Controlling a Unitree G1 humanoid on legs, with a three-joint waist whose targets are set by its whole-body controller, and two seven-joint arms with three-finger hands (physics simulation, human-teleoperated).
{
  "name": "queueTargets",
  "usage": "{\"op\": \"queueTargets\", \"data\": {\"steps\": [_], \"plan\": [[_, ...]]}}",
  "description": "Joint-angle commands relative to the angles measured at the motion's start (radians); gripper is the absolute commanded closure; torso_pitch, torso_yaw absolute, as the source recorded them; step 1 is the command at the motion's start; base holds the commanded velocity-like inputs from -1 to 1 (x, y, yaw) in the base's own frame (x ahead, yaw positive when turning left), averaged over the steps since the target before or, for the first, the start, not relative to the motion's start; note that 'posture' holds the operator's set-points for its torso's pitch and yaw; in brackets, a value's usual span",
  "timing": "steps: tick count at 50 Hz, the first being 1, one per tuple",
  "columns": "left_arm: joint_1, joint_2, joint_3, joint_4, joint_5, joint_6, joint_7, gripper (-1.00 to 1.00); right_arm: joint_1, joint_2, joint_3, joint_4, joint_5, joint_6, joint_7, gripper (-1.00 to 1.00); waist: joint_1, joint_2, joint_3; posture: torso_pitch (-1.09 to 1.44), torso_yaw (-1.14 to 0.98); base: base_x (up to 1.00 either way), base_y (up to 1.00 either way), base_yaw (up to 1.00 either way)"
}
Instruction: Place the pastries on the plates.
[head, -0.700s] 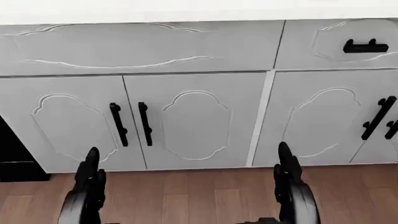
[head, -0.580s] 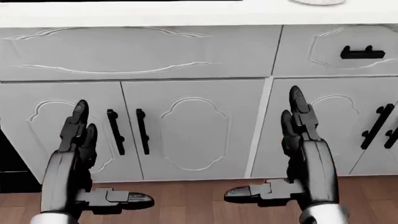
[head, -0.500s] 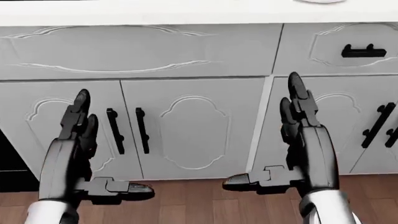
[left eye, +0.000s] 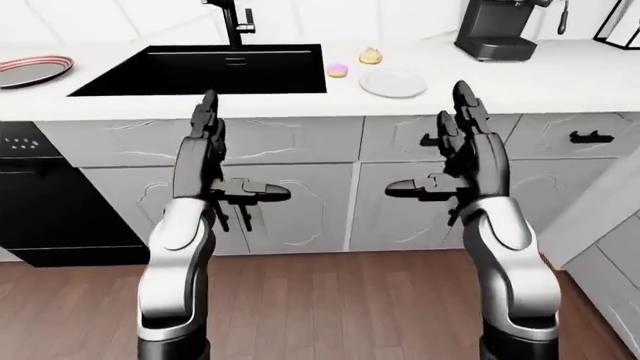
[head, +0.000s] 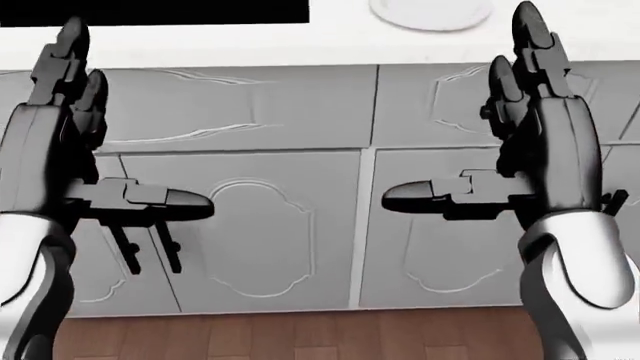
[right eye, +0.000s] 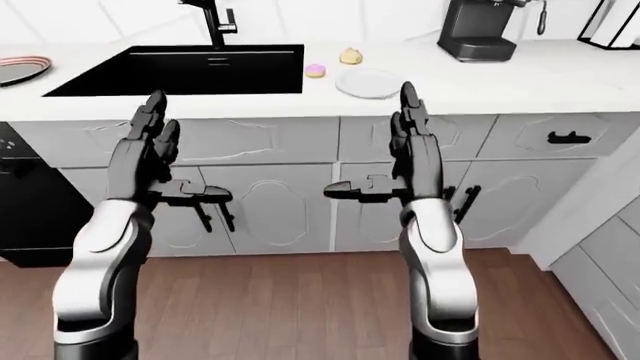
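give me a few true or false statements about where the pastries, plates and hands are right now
1. Both pastries already sit on the white plate. False: the pink pastry and the yellow pastry lie on the counter beside it.
2. The left hand and right hand are both open and hold nothing. True.
3. The sink lies to the left of the pastries in the left-eye view. True.
4. The coffee machine stands inside the sink. False: it stands on the counter, right of the white plate.
5. A second plate, the red-rimmed plate, lies at the far left of the counter. True.
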Motion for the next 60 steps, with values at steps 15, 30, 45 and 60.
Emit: {"op": "queueTargets", "data": {"steps": [15,30,45,60], "plan": [[-0.137,0.063,0.030,-0.004,-0.011,0.011,0.008,-1.00,-0.100,-0.035,-0.016,-0.059,0.036,0.020,-0.009,-1.00,0.035,-0.103,-0.028,0.00,0.00,0.46,-0.44,0.00],[-0.166,0.119,0.066,-0.017,-0.030,0.039,0.015,-1.00,-0.158,-0.047,-0.001,-0.052,0.032,0.037,0.006,-1.00,-0.012,-0.012,-0.047,0.00,0.00,0.53,-0.05,0.00],[-0.157,0.131,0.077,-0.047,-0.033,0.051,0.021,-1.00,-0.138,-0.047,-0.007,-0.106,0.034,0.066,0.008,-1.00,0.005,-0.094,-0.053,0.00,0.00,0.11,0.01,0.00],[-0.154,0.139,0.080,-0.079,-0.021,0.076,0.011,-1.00,-0.146,-0.044,-0.010,-0.102,0.049,0.062,-0.008,-1.00,-0.006,0.042,-0.046,0.00,0.00,0.15,0.00,0.00]]}}
